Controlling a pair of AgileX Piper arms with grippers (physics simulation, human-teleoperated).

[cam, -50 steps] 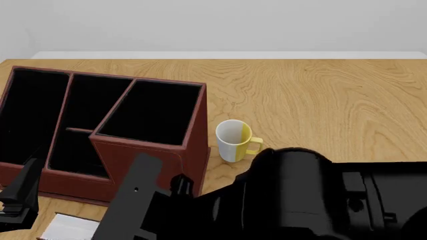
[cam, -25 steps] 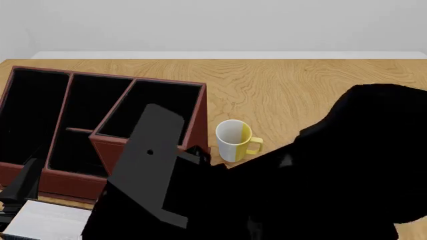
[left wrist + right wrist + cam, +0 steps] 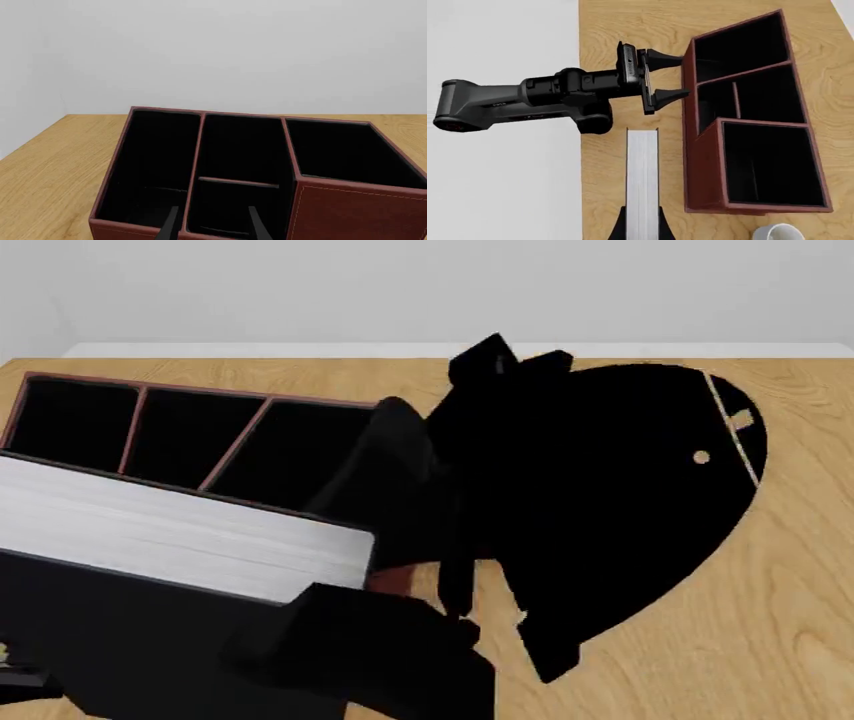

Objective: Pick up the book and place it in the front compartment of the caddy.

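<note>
book [image 3: 642, 185] gripped by right end effector [image 3: 642, 227], long axis alongside caddy [image 3: 754, 115]

Simulated tabletop scene, wood-grain table [image 3: 801, 590], blank grey-white backdrop, no room furnishings

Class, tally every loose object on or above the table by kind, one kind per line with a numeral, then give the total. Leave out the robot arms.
Book: 1
Caddy: 1
Mug: 1
Total: 3
</note>
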